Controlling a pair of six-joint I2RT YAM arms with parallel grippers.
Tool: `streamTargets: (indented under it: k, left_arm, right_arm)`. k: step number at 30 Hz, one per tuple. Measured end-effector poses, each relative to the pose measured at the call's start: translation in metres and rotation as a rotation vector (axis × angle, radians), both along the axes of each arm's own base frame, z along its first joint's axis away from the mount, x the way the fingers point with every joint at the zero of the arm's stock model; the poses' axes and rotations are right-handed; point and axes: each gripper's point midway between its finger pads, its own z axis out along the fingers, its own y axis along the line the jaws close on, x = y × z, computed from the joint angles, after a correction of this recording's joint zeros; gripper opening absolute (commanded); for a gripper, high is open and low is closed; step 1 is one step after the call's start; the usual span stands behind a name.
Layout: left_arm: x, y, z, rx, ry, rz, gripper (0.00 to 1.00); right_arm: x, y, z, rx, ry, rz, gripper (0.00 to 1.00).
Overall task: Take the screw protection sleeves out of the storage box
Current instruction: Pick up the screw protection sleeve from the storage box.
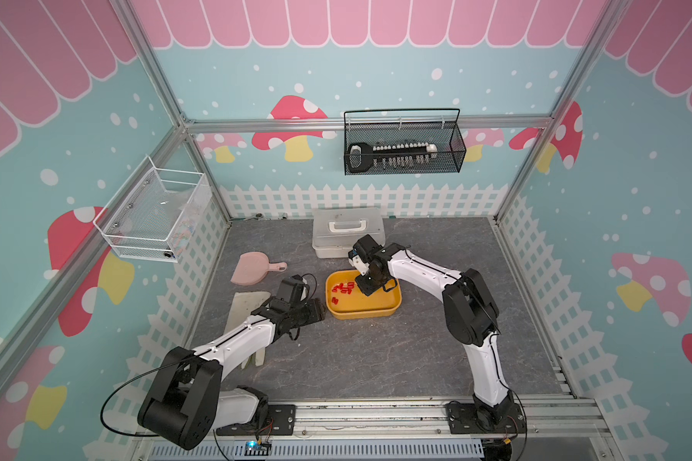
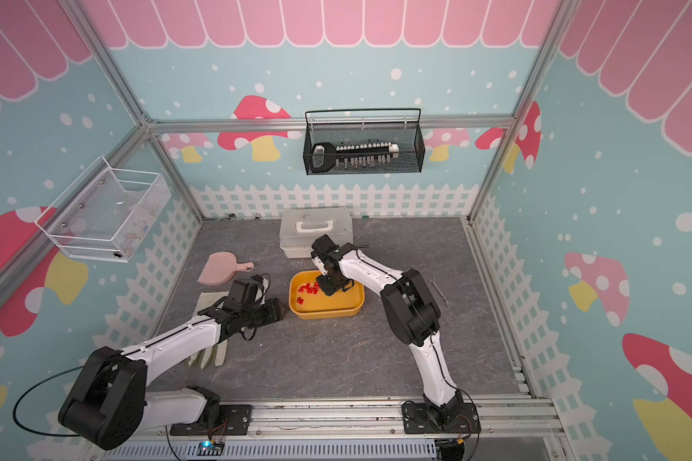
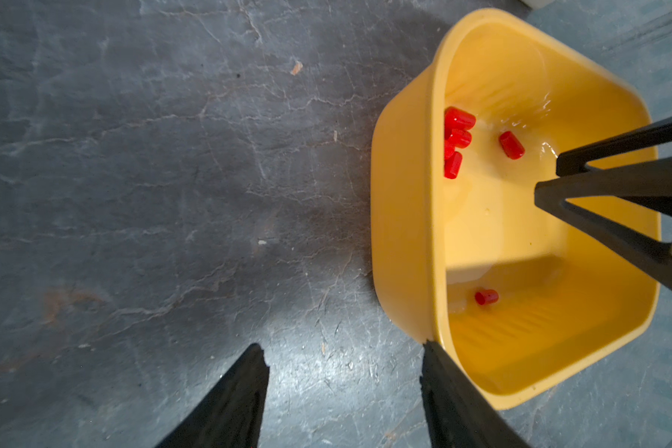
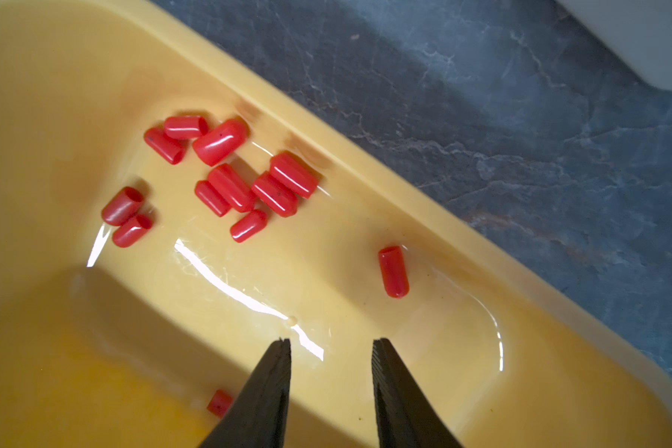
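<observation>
The yellow-orange storage box (image 1: pixel 360 315) (image 2: pixel 324 313) sits mid-table. Several red screw protection sleeves (image 1: pixel 346 286) (image 4: pixel 233 186) lie clustered on its floor near one long wall. One sleeve (image 4: pixel 393 271) lies apart, and another (image 4: pixel 220 403) is half hidden behind a finger. My right gripper (image 1: pixel 362 289) (image 4: pixel 331 341) hangs inside the box, open, with only bare floor between its tips. My left gripper (image 1: pixel 322 309) (image 3: pixel 344 345) is open just outside the box's left end, one fingertip against the rim (image 3: pixel 404 217). It holds nothing.
A white lidded case (image 1: pixel 348 231) stands right behind the box. A pink scoop (image 1: pixel 252 269) and a pale glove (image 1: pixel 248 307) lie at the left, the glove under the left arm. A small wrench (image 2: pixel 438 291) lies to the right. Two wire baskets hang on the walls.
</observation>
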Motion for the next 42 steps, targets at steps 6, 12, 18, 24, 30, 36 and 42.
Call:
streamTargets:
  k: [6,12,18,24,30,36,42]
  left_arm:
    - [-0.001,-0.002,0.0,0.0,0.0,-0.006,0.65]
    - [-0.001,-0.002,0.0,0.0,0.0,-0.007,0.65]
    - [-0.002,-0.003,-0.003,0.004,0.009,-0.011,0.65]
    - [-0.003,-0.004,-0.004,0.005,0.013,-0.015,0.65]
    - [-0.003,-0.005,-0.004,0.006,0.013,-0.019,0.65]
    - [-0.003,-0.005,-0.004,0.007,0.011,-0.021,0.65]
    - [-0.003,-0.005,-0.004,0.007,0.012,-0.021,0.65]
  right_arm:
    - [0.005,-0.008,-0.008,-0.03,-0.002,0.004,0.38]
    - [0.014,-0.024,-0.026,-0.078,0.011,-0.015,0.38]
    - [0.022,-0.029,-0.026,-0.098,-0.01,-0.018,0.38]
    - [0.03,-0.022,-0.022,-0.079,-0.033,-0.017,0.4]
    - [0.034,-0.02,-0.03,-0.074,-0.023,-0.027,0.41]
    - [0.038,-0.021,-0.033,-0.049,-0.009,-0.058,0.41]
    - [0.041,-0.022,-0.034,-0.03,-0.002,-0.079,0.41]
